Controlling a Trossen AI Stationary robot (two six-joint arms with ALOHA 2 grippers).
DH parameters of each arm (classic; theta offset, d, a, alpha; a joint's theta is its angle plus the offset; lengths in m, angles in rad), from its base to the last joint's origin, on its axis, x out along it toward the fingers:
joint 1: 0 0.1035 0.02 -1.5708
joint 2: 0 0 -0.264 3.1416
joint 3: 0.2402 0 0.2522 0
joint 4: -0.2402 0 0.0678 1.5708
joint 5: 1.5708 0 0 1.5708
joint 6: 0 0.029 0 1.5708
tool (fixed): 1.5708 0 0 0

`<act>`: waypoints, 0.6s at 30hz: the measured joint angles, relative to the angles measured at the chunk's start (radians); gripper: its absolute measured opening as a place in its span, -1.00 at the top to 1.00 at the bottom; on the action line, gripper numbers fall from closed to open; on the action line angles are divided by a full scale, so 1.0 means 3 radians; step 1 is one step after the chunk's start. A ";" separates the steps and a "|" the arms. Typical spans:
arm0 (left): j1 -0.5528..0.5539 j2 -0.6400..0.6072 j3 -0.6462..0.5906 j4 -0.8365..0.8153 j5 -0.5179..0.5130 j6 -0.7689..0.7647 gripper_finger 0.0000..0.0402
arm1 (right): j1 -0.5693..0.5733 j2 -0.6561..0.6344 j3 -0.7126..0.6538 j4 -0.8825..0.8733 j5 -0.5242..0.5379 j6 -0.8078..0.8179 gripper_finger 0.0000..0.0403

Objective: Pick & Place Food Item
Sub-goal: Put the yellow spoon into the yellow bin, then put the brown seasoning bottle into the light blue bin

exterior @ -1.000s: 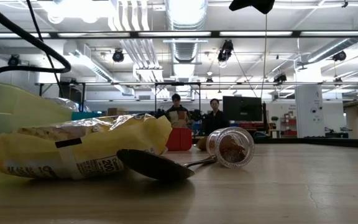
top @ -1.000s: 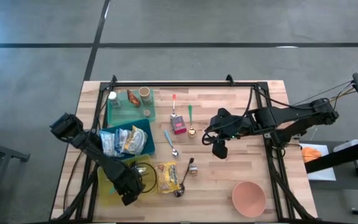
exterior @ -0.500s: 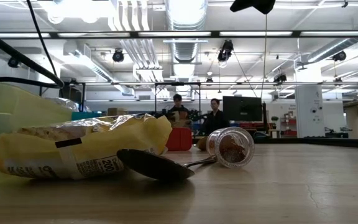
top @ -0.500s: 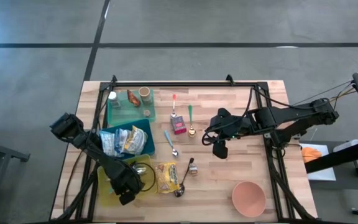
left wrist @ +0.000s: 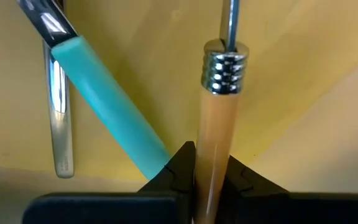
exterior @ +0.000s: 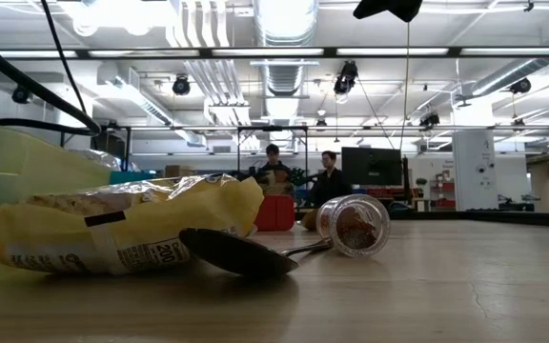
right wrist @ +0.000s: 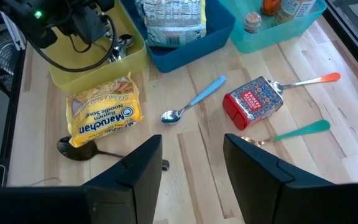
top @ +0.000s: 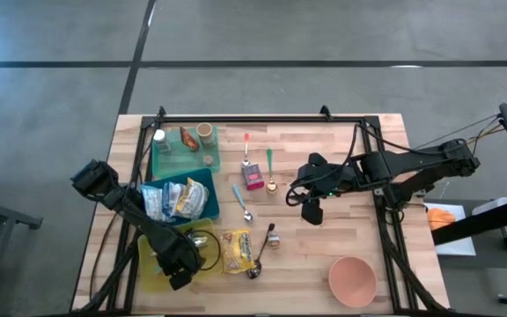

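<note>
Now left claw [left wrist: 212, 180] pinches a smooth amber handle [left wrist: 216, 137] with ribbed chrome collar

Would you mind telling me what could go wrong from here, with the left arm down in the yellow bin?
1. The left gripper pinches the handle of the tan-handled utensil; it may swing or slip when lifted.
2. The teal-handled utensil lies against its fingers and could get dragged.
3. Neither is food; the ramen packet lies outside the yellow bin.

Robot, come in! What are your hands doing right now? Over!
Left gripper shut on an orange-handled utensil in the yellow bin. Right gripper open, mid-table. Ramen pack untouched.
</note>
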 joint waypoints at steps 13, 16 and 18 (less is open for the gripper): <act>0.0021 0.0000 0.0000 0.0000 0.0100 0.0127 0.22 | 0.0000 0.0000 0.0000 -0.0020 0.0000 0.0001 0.15; 0.0044 0.0000 0.0000 0.0000 0.0110 0.0127 0.03 | 0.0000 0.0000 0.0000 -0.0020 0.0000 0.0001 0.15; 0.0085 -0.0003 0.0001 0.0000 0.0144 0.0128 -0.08 | 0.0000 0.0000 0.0000 -0.0022 -0.0004 0.0001 0.15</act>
